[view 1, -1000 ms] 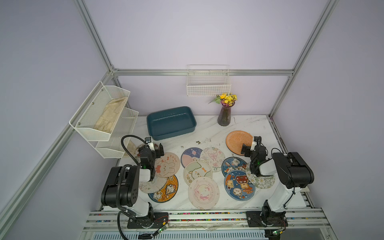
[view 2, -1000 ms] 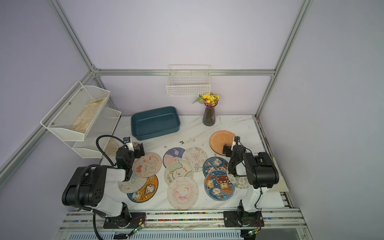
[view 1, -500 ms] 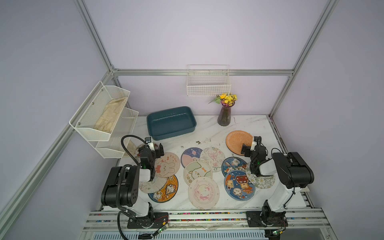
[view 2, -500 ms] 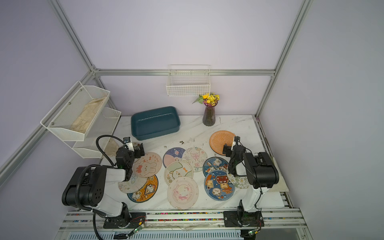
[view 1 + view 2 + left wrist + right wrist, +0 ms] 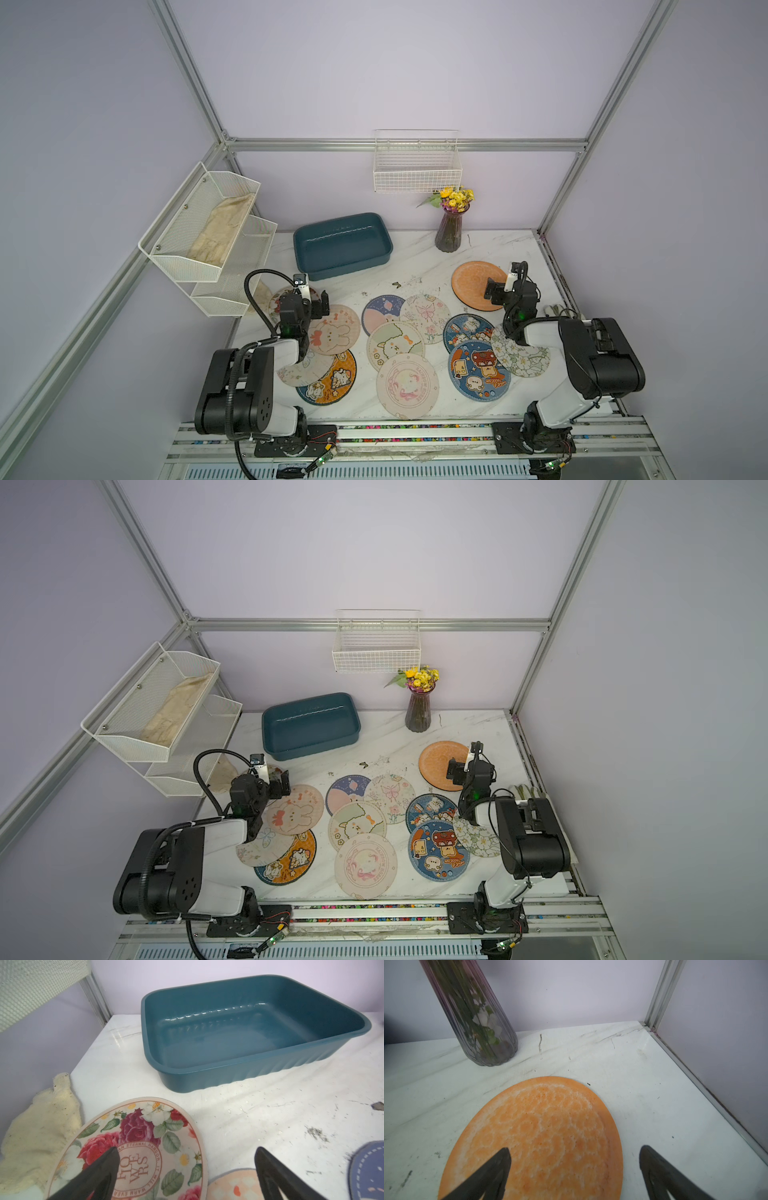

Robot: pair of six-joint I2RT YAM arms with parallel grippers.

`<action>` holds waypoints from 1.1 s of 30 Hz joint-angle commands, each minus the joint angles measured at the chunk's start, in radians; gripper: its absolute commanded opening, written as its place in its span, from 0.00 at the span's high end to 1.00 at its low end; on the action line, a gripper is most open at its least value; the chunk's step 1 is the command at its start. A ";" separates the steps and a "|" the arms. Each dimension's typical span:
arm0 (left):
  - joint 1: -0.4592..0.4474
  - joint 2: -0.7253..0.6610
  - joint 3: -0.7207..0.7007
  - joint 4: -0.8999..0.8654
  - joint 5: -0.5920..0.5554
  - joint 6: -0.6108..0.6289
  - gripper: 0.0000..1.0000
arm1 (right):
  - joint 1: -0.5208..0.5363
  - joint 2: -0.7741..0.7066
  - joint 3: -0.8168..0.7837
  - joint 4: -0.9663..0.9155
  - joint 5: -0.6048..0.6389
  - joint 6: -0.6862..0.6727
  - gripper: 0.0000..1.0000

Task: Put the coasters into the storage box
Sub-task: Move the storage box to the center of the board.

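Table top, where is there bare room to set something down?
The table is bare between the storage box, the vase and the orange coaster, and in the back corner behind that coaster. The front middle is crowded with overlapping coasters.

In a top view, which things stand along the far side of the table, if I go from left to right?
white mesh shelf → storage box → vase with yellow flowers. The wire basket on the wall is left out, since it overlaps the vase in this direction.
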 commanded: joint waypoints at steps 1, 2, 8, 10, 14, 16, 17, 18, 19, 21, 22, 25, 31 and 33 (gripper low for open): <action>-0.034 -0.043 0.195 -0.190 0.032 -0.024 0.00 | 0.000 -0.036 0.090 -0.264 -0.011 0.066 0.03; -0.054 -0.031 0.242 -0.243 0.027 -0.029 0.00 | 0.002 -0.038 0.119 -0.319 -0.017 0.080 0.03; -0.184 0.161 0.583 -0.538 0.047 -0.039 0.00 | 0.030 -0.026 0.250 -0.531 -0.041 0.120 0.03; -0.219 0.247 0.714 -0.617 0.080 -0.050 0.00 | 0.041 -0.015 0.292 -0.597 -0.050 0.122 0.03; -0.267 0.405 0.946 -0.731 0.156 -0.071 0.00 | 0.057 -0.006 0.337 -0.662 -0.059 0.133 0.03; -0.286 0.489 1.057 -0.776 0.197 -0.087 0.00 | 0.062 -0.002 0.358 -0.690 -0.062 0.140 0.03; -0.293 0.524 1.104 -0.793 0.215 -0.096 0.00 | 0.063 -0.001 0.364 -0.698 -0.066 0.143 0.03; -0.299 0.565 1.153 -0.811 0.235 -0.105 0.00 | 0.065 -0.001 0.371 -0.709 -0.069 0.145 0.03; -0.304 0.604 1.197 -0.827 0.251 -0.112 0.00 | 0.066 0.001 0.377 -0.718 -0.070 0.148 0.03; -0.315 0.673 1.277 -0.860 0.278 -0.125 0.00 | 0.066 0.002 0.387 -0.734 -0.075 0.150 0.03; -0.321 0.703 1.313 -0.871 0.284 -0.132 0.00 | 0.067 0.001 0.390 -0.742 -0.076 0.151 0.03; -0.335 0.766 1.368 -0.873 0.310 -0.155 0.00 | 0.067 -0.005 0.395 -0.757 -0.076 0.151 0.03; -0.364 0.852 1.446 -0.875 0.293 -0.150 0.00 | 0.067 -0.024 0.394 -0.773 -0.078 0.150 0.02; -0.367 0.875 1.470 -0.878 0.284 -0.145 0.00 | 0.067 -0.024 0.394 -0.776 -0.081 0.150 0.03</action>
